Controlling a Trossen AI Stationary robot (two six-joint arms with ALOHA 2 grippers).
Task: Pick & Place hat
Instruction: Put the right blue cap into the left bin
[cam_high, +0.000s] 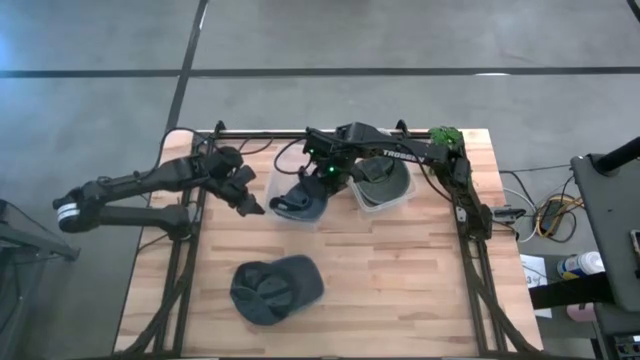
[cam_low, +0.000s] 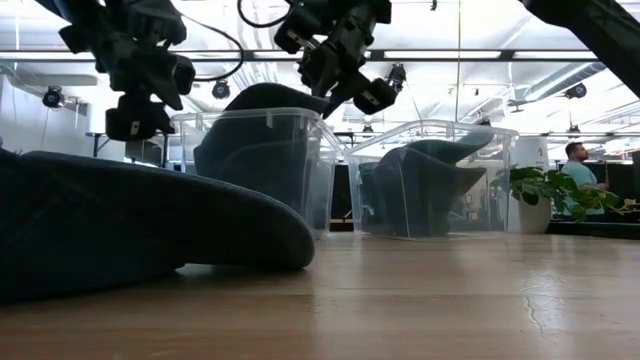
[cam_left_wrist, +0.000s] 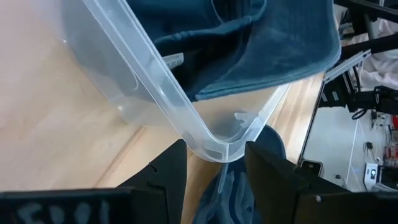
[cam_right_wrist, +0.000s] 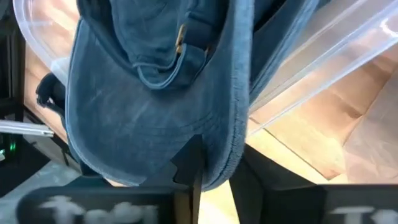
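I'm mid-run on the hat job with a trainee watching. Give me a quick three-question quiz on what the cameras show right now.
1. True or false: the right gripper is closing on a blue hat in the left clear bin.
2. Which gripper is open beside that bin? A) left B) right
3. Fill in: the loose dark hat lies on the ____.

Key: 1 true. 2 A, the left gripper stands open at the bin's corner, holding nothing. 3 table.

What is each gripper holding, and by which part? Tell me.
The right gripper is still closing on the blue cap at its brim edge, over the left bin. The left gripper holds nothing; its open fingers straddle that bin's corner.
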